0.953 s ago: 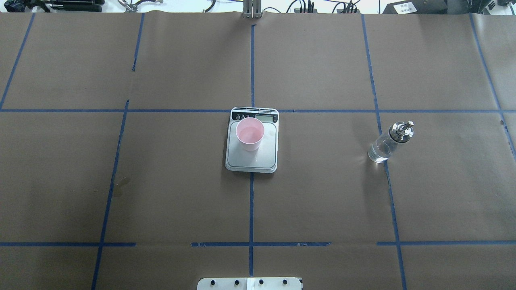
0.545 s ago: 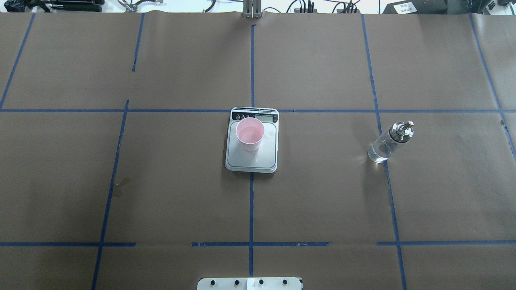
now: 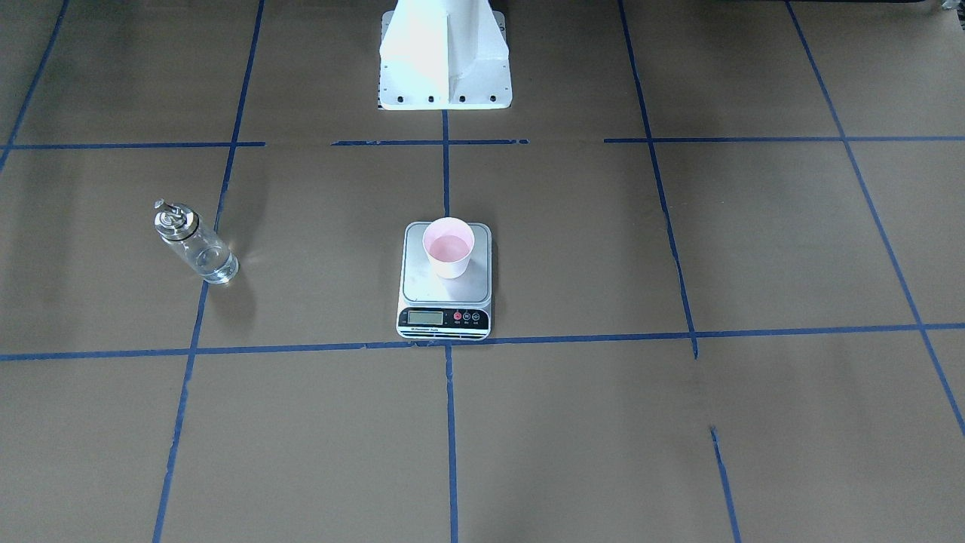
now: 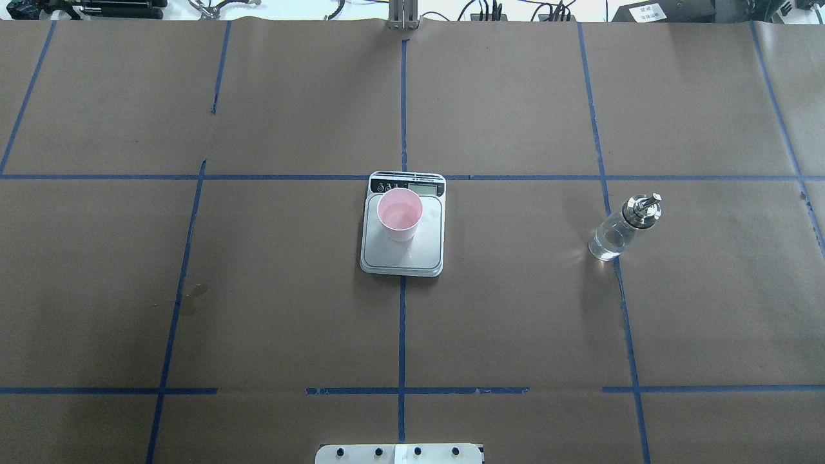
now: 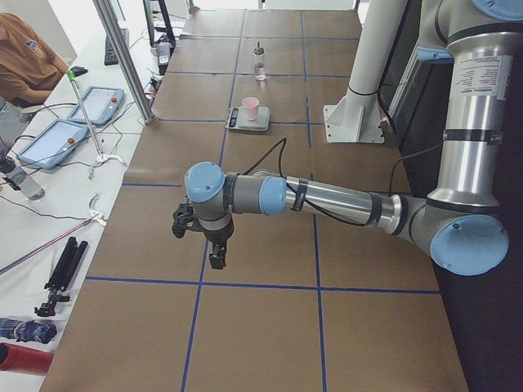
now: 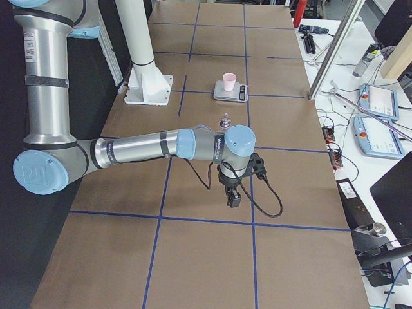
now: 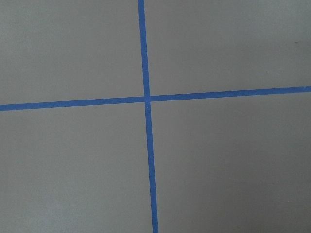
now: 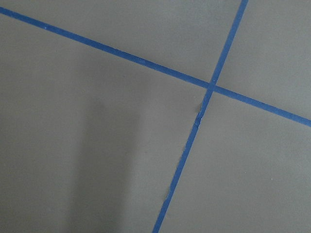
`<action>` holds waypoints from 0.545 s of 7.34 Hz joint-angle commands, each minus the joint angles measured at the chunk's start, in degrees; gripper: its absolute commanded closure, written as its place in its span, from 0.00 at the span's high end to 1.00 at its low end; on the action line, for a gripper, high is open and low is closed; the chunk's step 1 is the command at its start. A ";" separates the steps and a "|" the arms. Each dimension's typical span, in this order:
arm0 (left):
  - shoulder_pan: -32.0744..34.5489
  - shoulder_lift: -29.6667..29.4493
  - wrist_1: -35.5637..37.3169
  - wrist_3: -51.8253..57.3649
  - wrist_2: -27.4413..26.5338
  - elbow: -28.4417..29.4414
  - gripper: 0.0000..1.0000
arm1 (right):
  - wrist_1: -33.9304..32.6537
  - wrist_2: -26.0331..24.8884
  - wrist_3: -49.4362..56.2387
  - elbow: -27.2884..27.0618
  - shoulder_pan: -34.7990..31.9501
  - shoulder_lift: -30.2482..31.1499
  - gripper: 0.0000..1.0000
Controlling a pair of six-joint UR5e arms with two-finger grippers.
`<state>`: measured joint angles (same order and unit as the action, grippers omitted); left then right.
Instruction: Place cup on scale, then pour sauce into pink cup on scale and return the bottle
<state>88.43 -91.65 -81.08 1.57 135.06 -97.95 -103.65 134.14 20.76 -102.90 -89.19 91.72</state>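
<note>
The pink cup (image 4: 399,216) stands upright on the middle of the silver scale's plate. Well to the right of them, the clear glass bottle (image 4: 617,232) with its silver pourer cap stands upright on the table, untouched; colourless sauce barely shows in its lower part. Neither gripper appears in the overhead or front views. In the side views the left gripper (image 5: 214,249) and the right gripper (image 6: 232,196) hang over the table's two ends, far from the scale (image 3: 422,279). I cannot tell whether either is open or shut. Both wrist views show only tape lines.
Brown paper with a blue tape grid covers the table. The white robot pedestal (image 3: 445,60) stands at the near middle edge. A side desk holds tablets (image 5: 98,104) and cables, with a person (image 5: 24,57) seated beyond it.
</note>
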 commanded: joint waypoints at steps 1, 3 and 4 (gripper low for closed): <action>0.42 -0.19 -0.74 0.45 -0.15 3.36 1.00 | 0.03 -0.29 -0.02 0.42 0.07 0.03 1.00; 0.87 -0.11 -3.37 0.19 -0.15 4.60 1.00 | 0.03 -0.46 -0.37 0.51 0.07 -0.23 1.00; 1.39 -0.19 -3.55 -0.25 -0.15 4.52 1.00 | -0.06 -0.46 -0.46 1.21 0.07 -0.14 1.00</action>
<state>89.33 -91.79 -83.88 1.68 134.92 -93.87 -103.64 133.73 20.46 -102.27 -89.13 91.60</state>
